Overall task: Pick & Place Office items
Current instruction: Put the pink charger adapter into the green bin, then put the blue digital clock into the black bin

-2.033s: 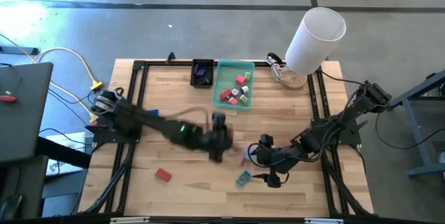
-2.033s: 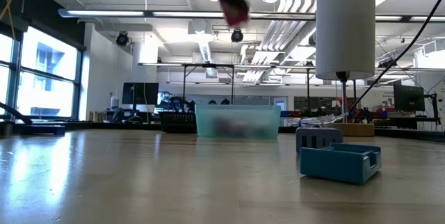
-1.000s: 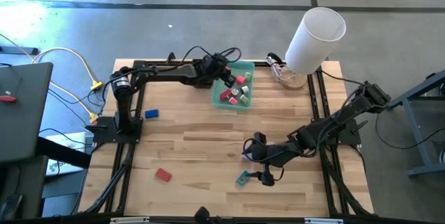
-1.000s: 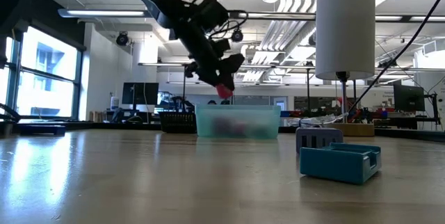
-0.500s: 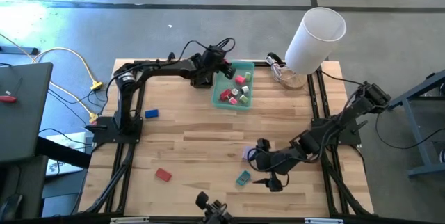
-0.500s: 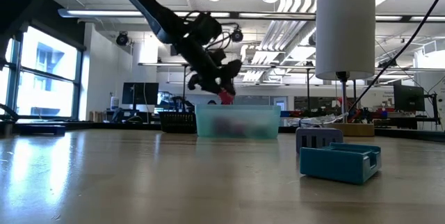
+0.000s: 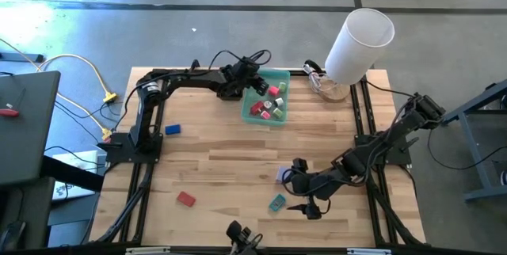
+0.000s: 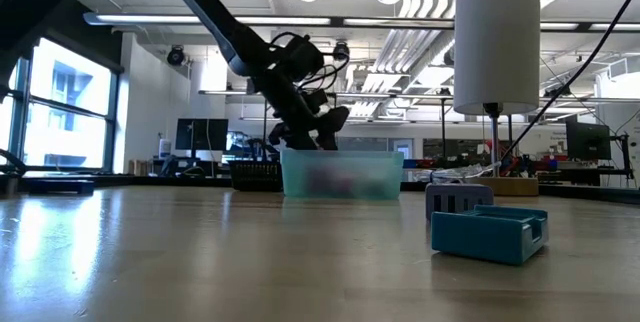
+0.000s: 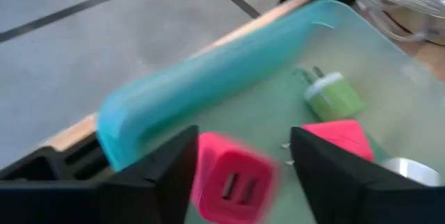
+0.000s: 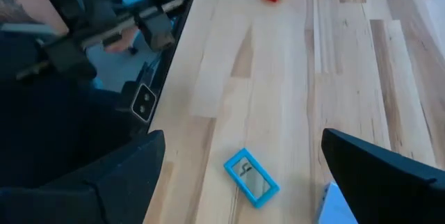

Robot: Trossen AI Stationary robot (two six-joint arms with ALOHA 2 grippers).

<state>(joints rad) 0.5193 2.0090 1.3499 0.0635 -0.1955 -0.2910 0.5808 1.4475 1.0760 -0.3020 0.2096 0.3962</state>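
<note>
Two grippers, one at work: left gripper (image 9: 236,175) poised over the back left corner of the green tray (image 7: 255,77), fingers parted, a pink block (image 9: 233,182) between them with a gap on each side (apparently just let go, dropping into the tray). Step in hand: release into tray. Next move, by judgement: lift clear of the tray wall, then swing out to the blue piece (image 7: 173,129) or red piece (image 7: 186,199), both alone on bare wood with ample room. Right gripper (image 7: 310,199) wide open, raised near the table's front, teal piece (image 7: 276,203) just beside it; purple piece (image 7: 283,176) close by. Tray holds several items already; white cylinder (image 7: 359,43) stands well apart.
</note>
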